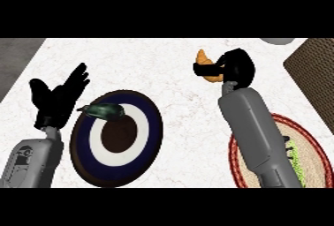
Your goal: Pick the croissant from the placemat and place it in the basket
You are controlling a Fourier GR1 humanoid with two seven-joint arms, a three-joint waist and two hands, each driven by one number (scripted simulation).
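A: Croissant [205,66] is up off the placemat [312,164] and in the right hand [236,67], whose fingers are curled round its lower end, with the pointed tip poking out at the far side.

B: And the basket [314,66] sits at the right edge of the counter [163,66], just beside that hand. Only its woven brown wall shows here, so I can't see inside it.

A: Right, so the carry looks like the job now. My read: swing the croissant to the right, keep it high enough to clear the rim, and don't uncurl those fingers until it's over the opening.

B: Agreed. The grip is only on one end, so a steady wrist would help; a quick twist could let it pivot.

A: Left hand [57,95]?

B: Open, fingers straight, resting at the left, by the rim of the blue and white plate [94,137]. A dark green thing [104,110] lies on that plate's far edge. I can't identify it.

A: All of that is well apart from the route to the basket, so it shouldn't be in the way.
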